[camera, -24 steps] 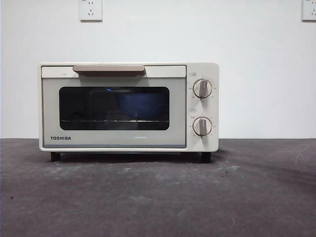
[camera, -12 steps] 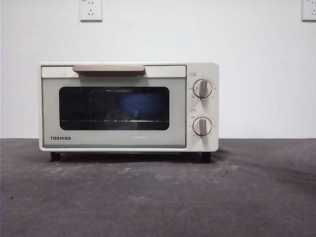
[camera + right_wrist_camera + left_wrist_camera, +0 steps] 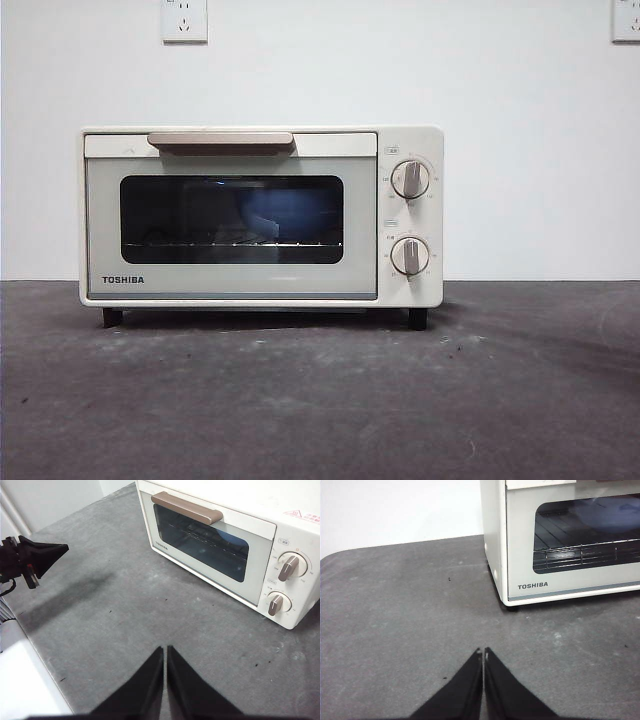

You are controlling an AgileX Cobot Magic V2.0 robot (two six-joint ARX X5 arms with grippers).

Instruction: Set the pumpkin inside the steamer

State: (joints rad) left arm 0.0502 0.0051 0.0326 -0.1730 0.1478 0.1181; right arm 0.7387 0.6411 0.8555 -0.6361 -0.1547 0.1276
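Observation:
The cream-white TOSHIBA steamer (image 3: 260,282) stands on the dark table with its glass door closed and its beige handle (image 3: 220,140) at the top. Behind the glass a dim blue rounded shape (image 3: 285,215) rests on the wire rack. The pumpkin is out of view in every frame. My left gripper (image 3: 483,652) is shut and empty, low over the table in front of the steamer's (image 3: 570,587) left corner. My right gripper (image 3: 165,650) is shut and empty, higher up, in front of the steamer (image 3: 260,525). The right wrist view also shows the left gripper (image 3: 64,546) off to one side.
The grey table (image 3: 320,400) stretches bare in front of the steamer. Two round knobs (image 3: 410,180) (image 3: 409,256) sit on its right panel. Wall sockets (image 3: 184,20) (image 3: 626,20) are on the white wall behind. The table's edge (image 3: 30,640) shows in the right wrist view.

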